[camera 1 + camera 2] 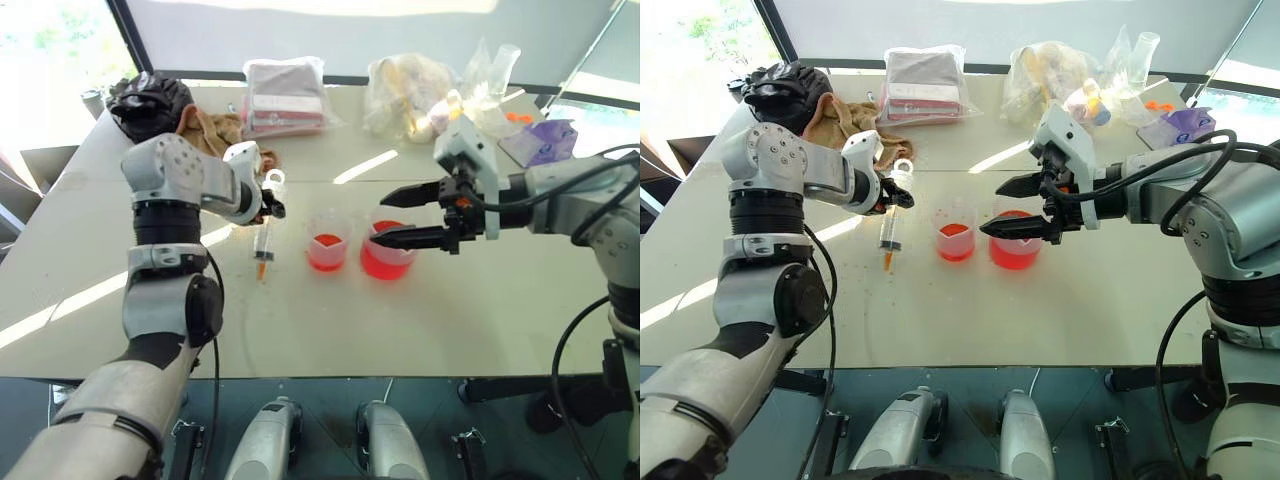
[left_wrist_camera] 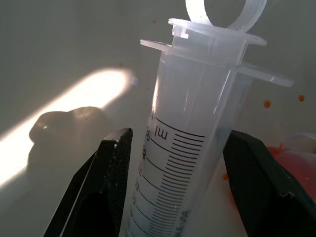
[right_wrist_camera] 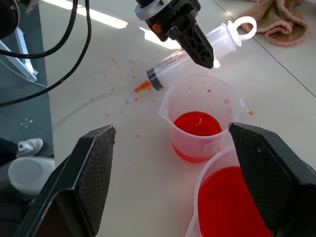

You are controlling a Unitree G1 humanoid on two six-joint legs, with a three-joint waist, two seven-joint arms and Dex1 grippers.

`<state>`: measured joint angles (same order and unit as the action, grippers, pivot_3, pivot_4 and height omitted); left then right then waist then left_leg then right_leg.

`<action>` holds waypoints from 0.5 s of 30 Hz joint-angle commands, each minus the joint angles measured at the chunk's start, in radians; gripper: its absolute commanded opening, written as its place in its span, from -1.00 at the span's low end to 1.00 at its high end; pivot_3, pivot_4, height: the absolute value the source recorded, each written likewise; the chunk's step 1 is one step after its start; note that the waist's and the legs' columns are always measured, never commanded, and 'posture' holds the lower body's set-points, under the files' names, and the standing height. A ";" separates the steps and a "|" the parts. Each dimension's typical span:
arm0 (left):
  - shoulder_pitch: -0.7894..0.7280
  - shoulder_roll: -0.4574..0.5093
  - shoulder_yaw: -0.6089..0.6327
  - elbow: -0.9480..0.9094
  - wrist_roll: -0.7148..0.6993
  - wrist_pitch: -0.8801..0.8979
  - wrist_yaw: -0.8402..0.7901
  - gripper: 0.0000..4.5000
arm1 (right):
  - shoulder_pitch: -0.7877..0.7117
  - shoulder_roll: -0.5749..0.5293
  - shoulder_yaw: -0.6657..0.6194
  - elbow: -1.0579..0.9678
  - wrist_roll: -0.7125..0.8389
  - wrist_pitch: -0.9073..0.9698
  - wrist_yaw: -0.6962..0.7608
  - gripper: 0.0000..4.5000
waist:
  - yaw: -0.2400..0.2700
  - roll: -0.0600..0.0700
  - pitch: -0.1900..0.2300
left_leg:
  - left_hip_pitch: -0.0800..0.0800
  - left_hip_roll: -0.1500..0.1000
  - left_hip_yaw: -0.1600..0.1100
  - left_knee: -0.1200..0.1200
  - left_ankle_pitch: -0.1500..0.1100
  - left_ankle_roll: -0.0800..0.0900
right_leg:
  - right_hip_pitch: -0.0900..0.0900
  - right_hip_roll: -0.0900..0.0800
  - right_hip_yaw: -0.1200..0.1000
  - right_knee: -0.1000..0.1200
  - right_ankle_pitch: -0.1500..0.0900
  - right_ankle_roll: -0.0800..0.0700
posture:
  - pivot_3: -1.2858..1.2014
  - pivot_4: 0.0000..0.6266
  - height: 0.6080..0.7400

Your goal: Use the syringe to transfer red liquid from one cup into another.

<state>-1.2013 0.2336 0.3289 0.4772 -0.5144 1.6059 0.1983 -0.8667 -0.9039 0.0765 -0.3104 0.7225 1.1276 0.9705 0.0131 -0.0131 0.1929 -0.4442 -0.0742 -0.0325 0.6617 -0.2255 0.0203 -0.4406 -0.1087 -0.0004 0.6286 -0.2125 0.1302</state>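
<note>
Syringe [image 1: 263, 245] tip-down near the middle of desk [image 1: 450, 320], just left-edge side of smaller cup [image 1: 327, 245]; barrel looks empty. Left gripper [image 1: 272, 206] fingers slackened around barrel; right gripper [image 1: 380, 218] spread wide at beaker [image 1: 388, 255]. Probably between transfers; next: re-clamp, dip into beaker, draw red liquid [image 3: 224, 200].

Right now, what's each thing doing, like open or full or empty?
Syringe: plunger pushed in, tip down.
Left pincer: open around the syringe.
Right pincer: open, over the wider beaker.
Smaller cup: upright, some red liquid inside.
Wider beaker: upright, holds red liquid.
</note>
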 commanded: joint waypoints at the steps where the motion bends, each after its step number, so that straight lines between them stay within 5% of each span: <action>1: 0.011 0.005 0.008 -0.055 -0.042 0.009 0.031 0.91 | -0.011 -0.009 0.001 -0.005 -0.021 -0.030 0.010 0.70 | 0.000 0.000 0.000 | 0.000 0.000 0.000 0.000 0.000 0.000 | 0.000 0.000 0.000 0.000 0.000 0.000 | 0.03 -0.52 1.00; 15: 0.069 0.147 0.018 -0.398 -0.270 0.009 -0.024 0.99 | 0.008 -0.036 0.003 0.019 -0.052 -0.055 0.053 0.70 | -0.001 0.000 0.000 | 0.000 0.000 0.000 0.000 0.000 -0.001 | 0.000 0.000 0.000 0.000 0.000 0.000 | 0.03 -0.52 1.00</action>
<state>-1.1414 0.3576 0.3361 0.1596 -0.7506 1.6058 0.2033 -0.8532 -0.9192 0.1035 -0.2875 0.6749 1.0952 1.0097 0.0117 -0.0130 0.1929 -0.4442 -0.0742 -0.0323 0.6617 -0.2255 0.0197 -0.4411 -0.1091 -0.0002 0.6290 -0.2125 0.1300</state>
